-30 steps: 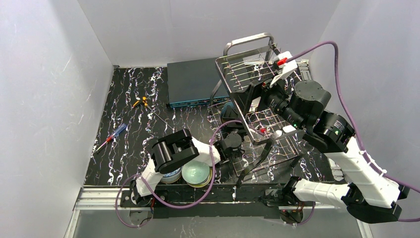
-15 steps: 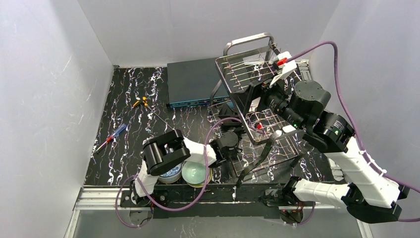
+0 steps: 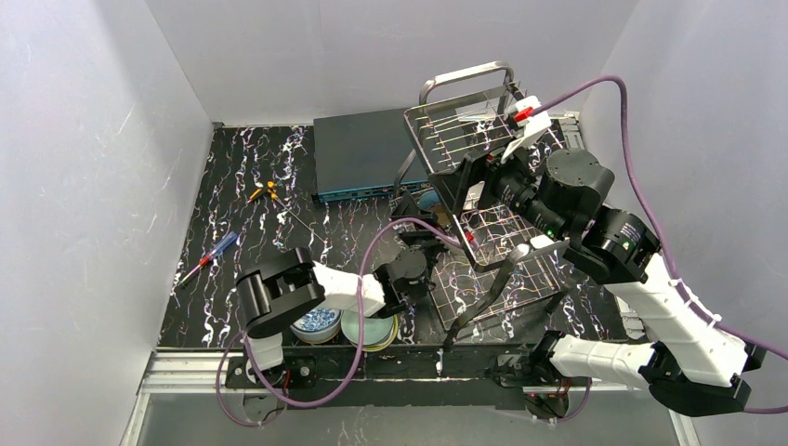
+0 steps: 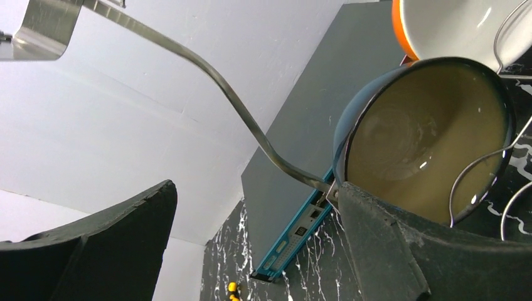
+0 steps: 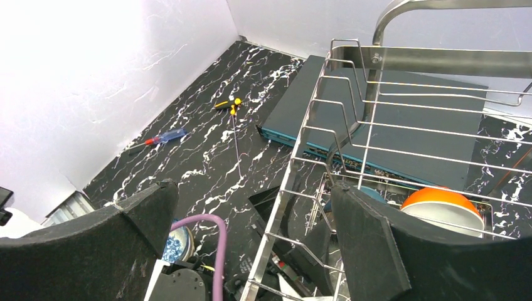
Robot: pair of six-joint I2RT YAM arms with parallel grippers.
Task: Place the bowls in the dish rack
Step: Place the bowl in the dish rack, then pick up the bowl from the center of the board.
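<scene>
So, biggest thing first: the black marbled desk (image 3: 251,232) fills the floor of the white-walled booth. The dish rack (image 3: 448,125) sits on its right half, shiny steel wire with a thick loop handle at the far end. Just left of the rack, against the back wall, lies a flat dark-teal box (image 3: 358,149). The right arm (image 3: 669,311) reaches in over the rack from the near right. The right jaws are spread wide, and in the wrist view the rack's corner wires show in the gap between the two fingers (image 5: 376,251), though I can't tell if anything touches. The left arm (image 3: 334,286) stretches low across the desk toward the rack's near-left side, and the left jaws are wide apart too, with nothing between them. Two bowls are already in the rack, standing on edge between the wires: a beige bowl (image 4: 426,132) with a dark bluish outside, right past the left arm's finger, and a white bowl with an orange outside (image 4: 464,25) just behind it. By the left arm's base at the near edge sit a blue-patterned bowl (image 3: 311,323) and, just beside it, a pale green bowl (image 3: 370,327) stacked on a lime-yellow bowl (image 3: 391,336). Over on the left of the desk lie a blue-and-red screwdriver (image 3: 212,254) and a smaller yellow-handled tool (image 3: 264,192).
</scene>
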